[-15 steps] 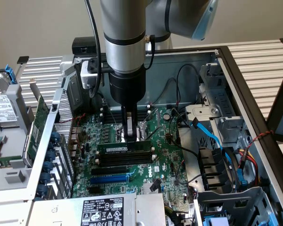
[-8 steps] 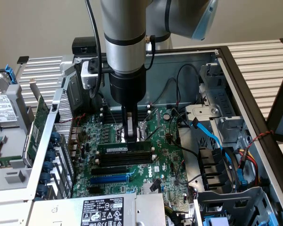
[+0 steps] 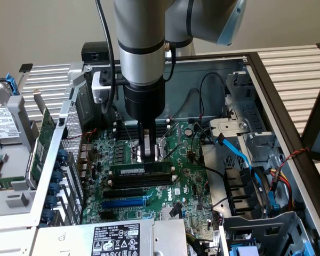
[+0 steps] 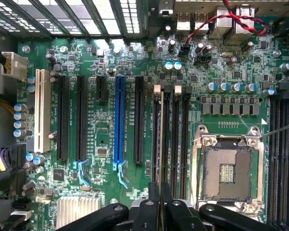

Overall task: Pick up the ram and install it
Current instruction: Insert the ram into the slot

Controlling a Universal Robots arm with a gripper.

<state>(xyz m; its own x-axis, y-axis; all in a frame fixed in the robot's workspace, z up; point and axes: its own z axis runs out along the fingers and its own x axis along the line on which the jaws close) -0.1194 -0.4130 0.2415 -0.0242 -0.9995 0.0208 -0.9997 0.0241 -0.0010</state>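
An open computer case lies on its side with its motherboard facing up. On the board the CPU socket sits uncovered, its metal frame around bare contacts. Just beside the CPU socket runs a bank of black memory slots. The ram stands on edge along this bank, parallel to the slots; which slot it is in, and whether it is fully seated, I cannot tell. The gripper comes straight down on the arm, its jaws drawn narrow and pinching the ram by its top edge near the middle. In the wrist view the ram shows as a thin strip running out from between the black fingers of the gripper.

Farther from the CPU socket than the ram lies a long blue slot, with more black slots and a white slot beyond it. A blue cable loops through the drive bay on the CPU socket's other side. A labelled power supply fills the case's near corner, past the blue slot from the CPU socket.

The case rests on a slatted table. A hard drive lies outside the case, well apart from the CPU socket. A plain beige wall stands behind.
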